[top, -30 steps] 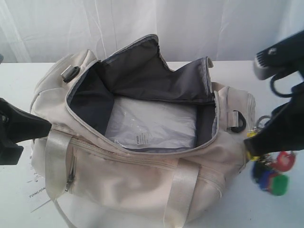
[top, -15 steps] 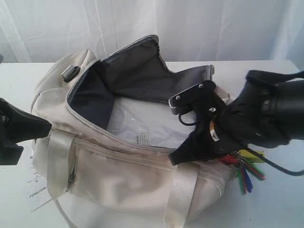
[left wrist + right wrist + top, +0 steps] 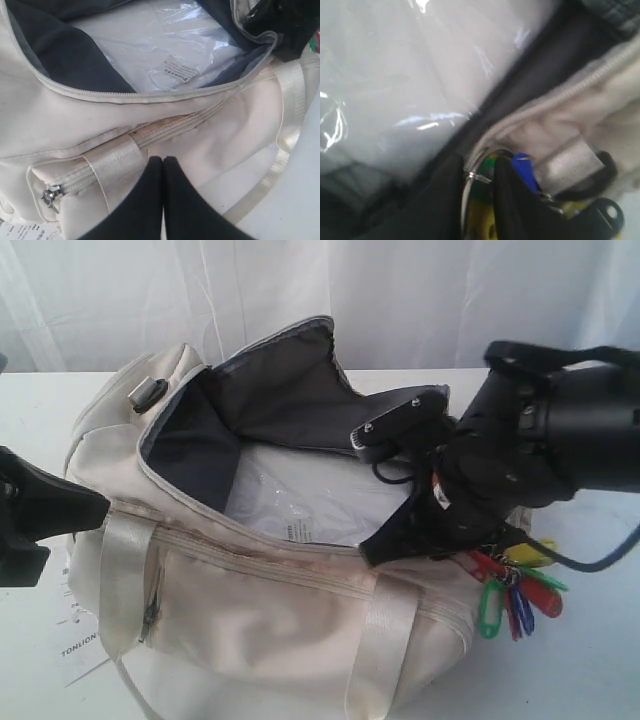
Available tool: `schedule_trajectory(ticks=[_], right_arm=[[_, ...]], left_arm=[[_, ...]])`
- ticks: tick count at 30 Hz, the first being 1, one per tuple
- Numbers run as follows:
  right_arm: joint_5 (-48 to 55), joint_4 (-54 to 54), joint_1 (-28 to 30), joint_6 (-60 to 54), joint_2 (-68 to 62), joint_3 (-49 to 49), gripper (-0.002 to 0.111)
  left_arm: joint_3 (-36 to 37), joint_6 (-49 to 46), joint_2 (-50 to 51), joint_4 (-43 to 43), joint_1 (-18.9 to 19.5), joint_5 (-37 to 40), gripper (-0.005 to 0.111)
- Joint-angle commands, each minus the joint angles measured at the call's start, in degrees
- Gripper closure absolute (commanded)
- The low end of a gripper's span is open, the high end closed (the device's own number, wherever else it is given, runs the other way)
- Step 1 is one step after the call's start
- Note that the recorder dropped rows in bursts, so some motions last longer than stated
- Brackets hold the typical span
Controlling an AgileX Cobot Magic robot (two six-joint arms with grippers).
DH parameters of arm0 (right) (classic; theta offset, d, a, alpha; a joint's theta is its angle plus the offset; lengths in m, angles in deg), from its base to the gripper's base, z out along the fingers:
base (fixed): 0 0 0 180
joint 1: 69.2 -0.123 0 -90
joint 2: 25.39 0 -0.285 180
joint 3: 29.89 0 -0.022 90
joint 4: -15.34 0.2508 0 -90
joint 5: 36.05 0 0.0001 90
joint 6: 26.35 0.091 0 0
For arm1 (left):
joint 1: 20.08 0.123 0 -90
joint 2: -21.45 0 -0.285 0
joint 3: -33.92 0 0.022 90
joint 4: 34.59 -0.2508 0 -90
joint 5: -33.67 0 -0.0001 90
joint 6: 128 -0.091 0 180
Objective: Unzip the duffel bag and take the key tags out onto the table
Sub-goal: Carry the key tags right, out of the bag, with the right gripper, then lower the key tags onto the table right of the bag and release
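The cream duffel bag (image 3: pixel 270 610) lies unzipped on the white table (image 3: pixel 590 665), its dark lining showing. My right gripper (image 3: pixel 374 551) reaches over the bag's right end and is shut on the ring of the key tags (image 3: pixel 514 590). Red, green, blue and yellow tags hang beside the bag's right front corner, above the table. In the right wrist view the ring and tags (image 3: pixel 521 169) sit between the fingers of that gripper (image 3: pixel 479 165), next to the bag's zipper edge (image 3: pixel 570 92). My left gripper (image 3: pixel 100 506) (image 3: pixel 163 159) is shut and empty by the bag's front (image 3: pixel 60 130).
A flat plastic-wrapped white package (image 3: pixel 320 495) (image 3: pixel 165 45) lies inside the bag. Shiny webbing handles (image 3: pixel 375 640) and a side-pocket zipper pull (image 3: pixel 50 196) are on the bag's front. A white paper label (image 3: pixel 85 645) lies on the table at the bag's left. White curtain behind.
My right arm swung left from beyond the bag's right end to over its opening, carrying the key tags along, and came down. The left gripper and the bag stayed still.
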Motion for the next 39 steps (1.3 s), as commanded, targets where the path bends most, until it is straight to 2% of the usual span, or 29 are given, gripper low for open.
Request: schedule_trajectory(ticks=[1,10,17,22,29,39], right_arm=[[6.0,-3.7,0.1,-0.2,8.5,1.4,0.108],[11.9,-5.1,0.1,1.2,25.9,10.6,0.108],[14.6,-10.0,0.1,6.3,31.7,17.1,0.108],[15.0,-15.3,0.1,12.5,32.1,20.4,0.108],[13.9,-15.4,0.1,13.3,30.4,20.7,0.108],[14.7,-18.0,0.1,17.5,20.8,19.1,0.108]], left_arm=[[0.5,0.3,-0.5,1.2,0.1,1.0,0.107],[0.5,0.3,-0.5,1.2,0.1,1.2,0.107],[0.5,0.3,-0.5,1.2,0.1,1.6,0.107],[0.5,0.3,-0.5,1.2,0.1,1.7,0.107],[0.5,0.3,-0.5,1.5,0.1,1.8,0.107],[0.5,0.3,-0.5,1.6,0.1,1.9,0.107]])
